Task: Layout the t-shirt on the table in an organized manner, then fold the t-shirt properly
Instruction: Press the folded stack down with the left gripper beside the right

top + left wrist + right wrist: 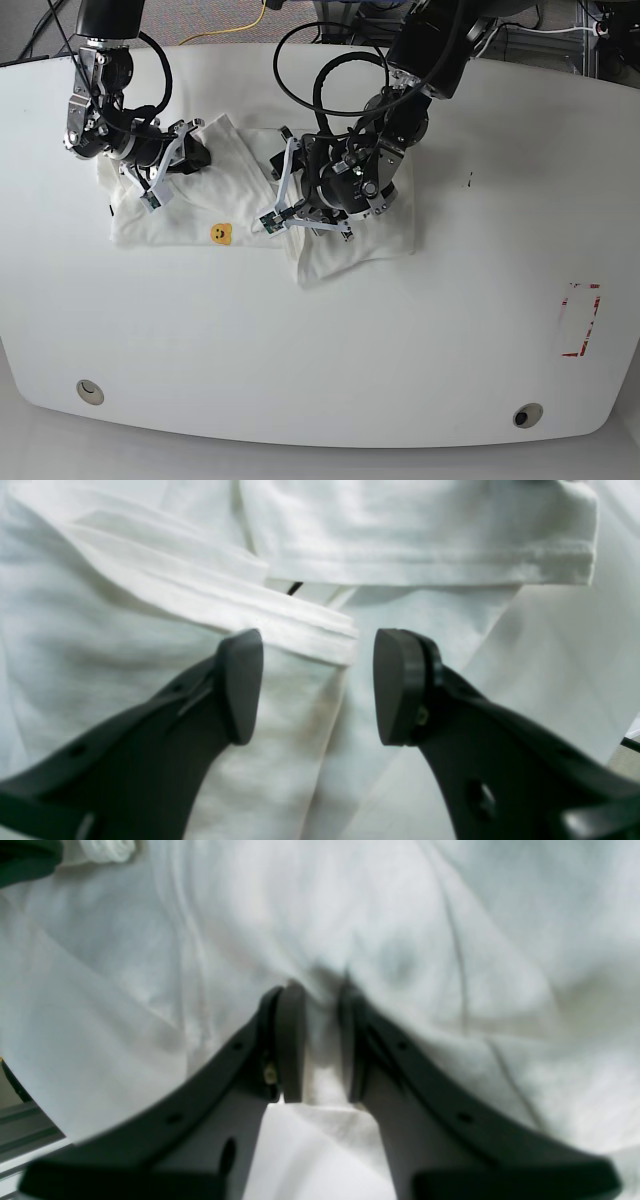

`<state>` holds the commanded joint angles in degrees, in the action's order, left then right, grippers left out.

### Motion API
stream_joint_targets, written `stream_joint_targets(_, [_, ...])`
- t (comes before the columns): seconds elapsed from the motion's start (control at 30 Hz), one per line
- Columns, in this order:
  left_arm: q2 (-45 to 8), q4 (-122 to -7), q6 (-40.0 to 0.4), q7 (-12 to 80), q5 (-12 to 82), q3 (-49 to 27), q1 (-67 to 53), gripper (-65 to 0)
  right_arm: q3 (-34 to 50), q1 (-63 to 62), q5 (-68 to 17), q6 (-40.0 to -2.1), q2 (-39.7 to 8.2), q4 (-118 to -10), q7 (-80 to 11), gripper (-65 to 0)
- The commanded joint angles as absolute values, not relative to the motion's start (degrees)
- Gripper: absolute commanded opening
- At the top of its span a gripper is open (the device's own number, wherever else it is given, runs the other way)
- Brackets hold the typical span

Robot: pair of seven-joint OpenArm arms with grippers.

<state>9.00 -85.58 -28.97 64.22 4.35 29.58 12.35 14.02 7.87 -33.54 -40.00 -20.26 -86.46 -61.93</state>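
Grey carpeted floor (215, 18) beyond the far edge, crossed by a yellow cable (232, 30) and black cables (530, 28).

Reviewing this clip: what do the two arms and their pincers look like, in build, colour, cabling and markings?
Both arms are black, jointed, with loose black cable loops at the upper links. The left pincer has two curved matte black fingers with bolt holes, ending in flat rounded pads. The right pincer is the same design. In the base view, white plates with small green marks sit at both wrists.
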Motion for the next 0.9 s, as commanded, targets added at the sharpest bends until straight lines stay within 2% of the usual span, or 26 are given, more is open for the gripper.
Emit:
stream_joint_targets(0.2, [9.0,-82.07,-28.7,62.99,4.18,31.16,13.23,-31.8,14.02,7.69,-33.54,-40.0,-20.18,-86.46,-61.93,-52.0])
stream_joint_targets(0.4, [9.0,-81.71,-24.48,61.85,4.09,31.43,13.23,-31.8,14.02,7.69,-33.54,-40.0,-20.18,-86.46,-61.93,-52.0])
stream_joint_targets(0.9, [9.0,-81.8,-24.13,61.14,2.07,31.43,13.41,-32.6,14.02,7.78,-33.54,-40.0,-20.18,-86.46,-61.93,-52.0])
